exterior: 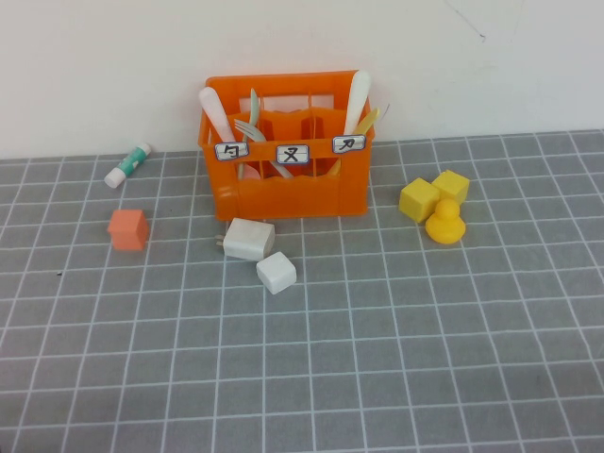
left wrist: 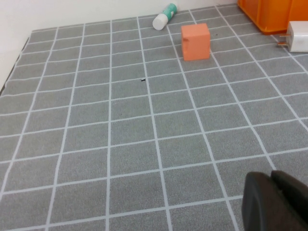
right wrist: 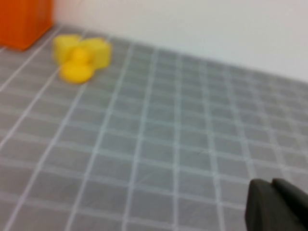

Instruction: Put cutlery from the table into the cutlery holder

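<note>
Backing the gridded table [exterior: 396, 359]: plain white wall [exterior: 94, 66].

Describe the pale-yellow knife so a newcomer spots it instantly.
Find the bright orange plastic crate against the white wall. In its rightmost compartment, behind the right label, the flat pale-yellow plastic knife leans beside a taller white spoon; only its yellow tip shows. Left tool and right tool are well above the table.

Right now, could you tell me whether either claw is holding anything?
Nothing is held: the left claw and right claw are well above bare table, away from the cutlery holder.
</note>
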You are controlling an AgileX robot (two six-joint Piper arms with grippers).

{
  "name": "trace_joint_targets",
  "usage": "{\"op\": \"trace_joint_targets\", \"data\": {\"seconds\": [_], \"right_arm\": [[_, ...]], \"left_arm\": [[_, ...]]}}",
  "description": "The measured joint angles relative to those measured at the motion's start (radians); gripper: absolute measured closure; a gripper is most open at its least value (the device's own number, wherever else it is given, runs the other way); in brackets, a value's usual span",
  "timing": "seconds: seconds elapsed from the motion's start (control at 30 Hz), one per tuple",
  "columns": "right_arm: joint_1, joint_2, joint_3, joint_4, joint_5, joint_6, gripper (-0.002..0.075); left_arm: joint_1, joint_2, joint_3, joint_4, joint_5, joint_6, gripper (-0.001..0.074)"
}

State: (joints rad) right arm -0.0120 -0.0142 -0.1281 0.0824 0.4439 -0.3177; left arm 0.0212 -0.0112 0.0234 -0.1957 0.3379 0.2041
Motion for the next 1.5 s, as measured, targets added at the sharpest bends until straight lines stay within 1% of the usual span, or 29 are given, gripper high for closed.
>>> {"op": "trace_joint_targets", "data": {"seconds": [0.1,0.2,0.27,0.37,0.47,0.57,0.7,0.83,1.5], "right_arm": [[-0.048,0.000,0.050,0.027,-0.089,-0.020,0.0729],[-0.061,0.000,0.123,0.020,-0.157,0.034,0.0729],[-0.061,0.000,0.148,-0.018,-0.164,0.092,0.0729],[-0.059,0.000,0.155,-0.082,-0.124,0.165,0.0729],[-0.034,0.000,0.155,-0.120,-0.117,0.201,0.0729],[0.011,0.000,0.155,-0.147,-0.117,0.234,0.0729],[0.078,0.000,0.155,-0.227,-0.115,0.342,0.0729],[0.095,0.000,0.155,-0.255,-0.113,0.401,0.0729],[0.095,0.000,0.153,-0.257,-0.094,0.413,0.0729]], "left_arm": [[0.000,0.000,0.000,0.000,0.000,0.000,0.0736],[0.000,0.000,0.000,0.000,0.000,0.000,0.0736],[0.000,0.000,0.000,0.000,0.000,0.000,0.0736],[0.000,0.000,0.000,0.000,0.000,0.000,0.0736],[0.000,0.000,0.000,0.000,0.000,0.000,0.0736],[0.000,0.000,0.000,0.000,0.000,0.000,0.0736],[0.000,0.000,0.000,0.000,0.000,0.000,0.0736],[0.000,0.000,0.000,0.000,0.000,0.000,0.0736],[0.000,0.000,0.000,0.000,0.000,0.000,0.0736]]}}
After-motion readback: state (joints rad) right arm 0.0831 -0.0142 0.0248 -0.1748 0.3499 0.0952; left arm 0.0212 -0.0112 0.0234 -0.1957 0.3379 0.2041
